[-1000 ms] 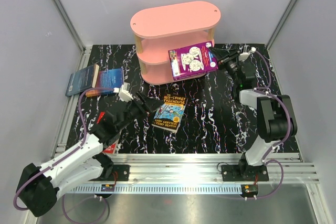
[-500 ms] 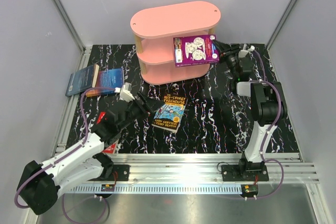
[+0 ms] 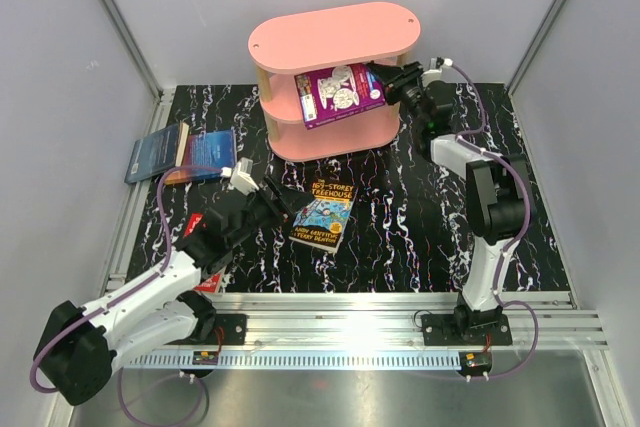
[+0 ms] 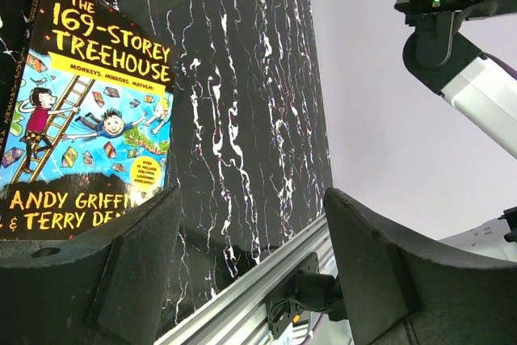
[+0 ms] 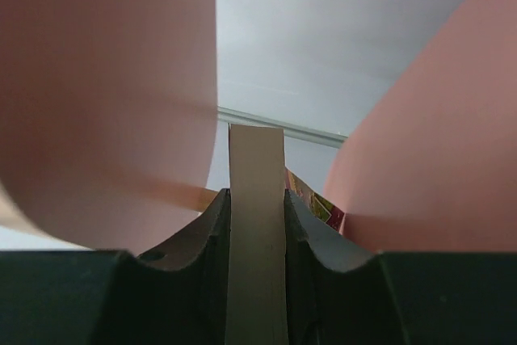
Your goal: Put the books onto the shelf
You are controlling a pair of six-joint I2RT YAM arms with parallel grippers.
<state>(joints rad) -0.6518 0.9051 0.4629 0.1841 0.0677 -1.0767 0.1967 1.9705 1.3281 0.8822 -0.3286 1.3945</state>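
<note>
Nearby, the left tool [image 3: 275,200] was seen wide open and empty, with the Treehouse book [image 3: 322,215] flat on the desk [image 3: 420,207] just ahead-right of it. Farther back, the purple book [image 3: 338,94] was clamped by one edge in the right tool [image 3: 392,78], long axis along the shelf [image 3: 330,37] front, entering between the top and middle boards.

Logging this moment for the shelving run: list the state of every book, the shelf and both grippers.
purple book: gripped at one edge, tilted, at the shelf's middle tier.
Treehouse book: flat on the table, cover up, untouched.
dark blue books: flat at the table's left edge, side by side.
pink shelf: upright.
left gripper: open, by the Treehouse book.
right gripper: shut on the purple book.
</note>
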